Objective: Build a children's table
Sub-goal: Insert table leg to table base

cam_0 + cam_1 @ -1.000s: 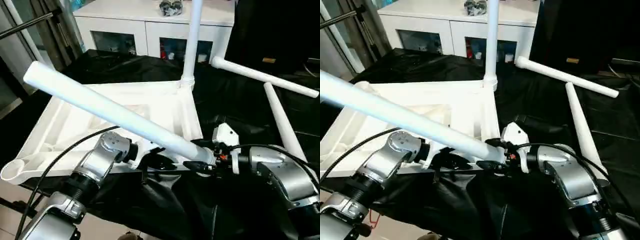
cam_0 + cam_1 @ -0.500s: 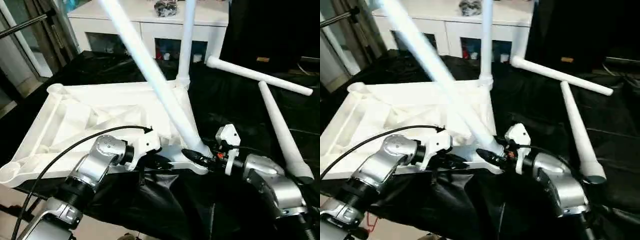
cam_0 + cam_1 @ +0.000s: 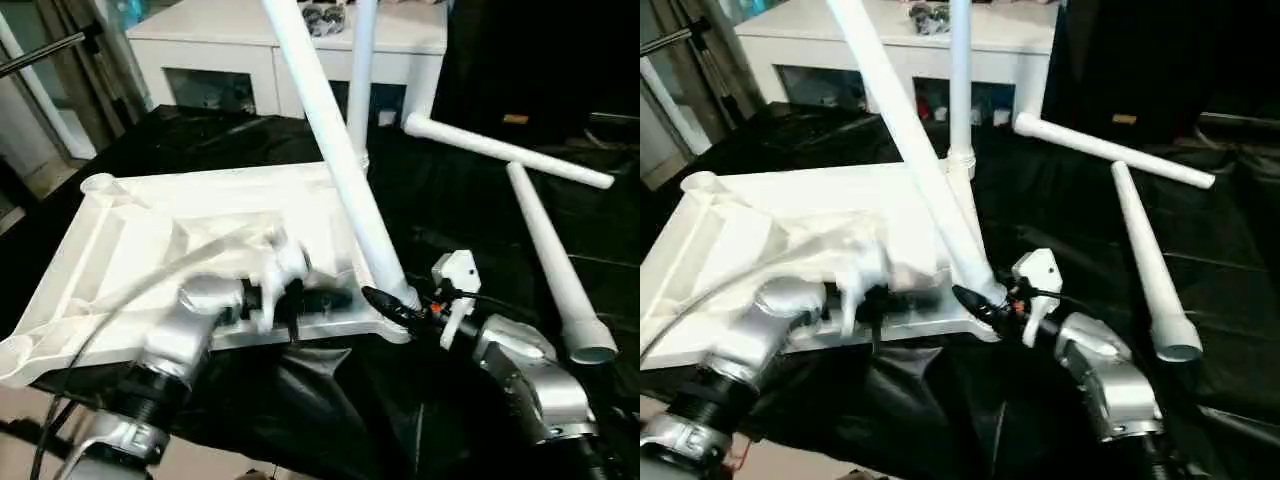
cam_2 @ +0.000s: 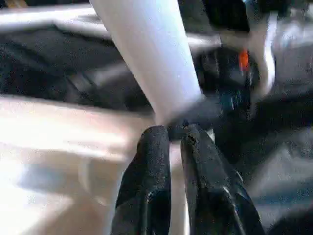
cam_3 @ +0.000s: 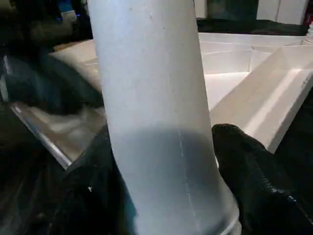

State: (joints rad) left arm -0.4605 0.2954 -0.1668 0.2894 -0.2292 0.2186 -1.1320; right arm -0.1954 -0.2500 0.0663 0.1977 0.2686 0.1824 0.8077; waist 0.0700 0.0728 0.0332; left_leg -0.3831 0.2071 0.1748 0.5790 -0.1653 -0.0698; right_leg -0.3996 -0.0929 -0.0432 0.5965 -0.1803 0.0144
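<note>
Left eye view: one leg (image 3: pixel 362 70) stands socketed in the upturned tabletop (image 3: pixel 130 250); right gripper (image 3: pixel 392 302) clamps a second leg (image 3: pixel 335 150) at the near corner, left gripper (image 4: pixel 170 147) nearly closed, empty; two legs (image 3: pixel 545 250) lie loose.

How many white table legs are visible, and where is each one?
4. One leg stands upright in the tabletop's far corner, one leans in the right gripper, two lie on the black cloth.

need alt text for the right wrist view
A thick white table leg stands between two black fingers of the right gripper, which clasp its lower end. Behind it lies the upturned white tabletop with its ribbed underside.
</note>
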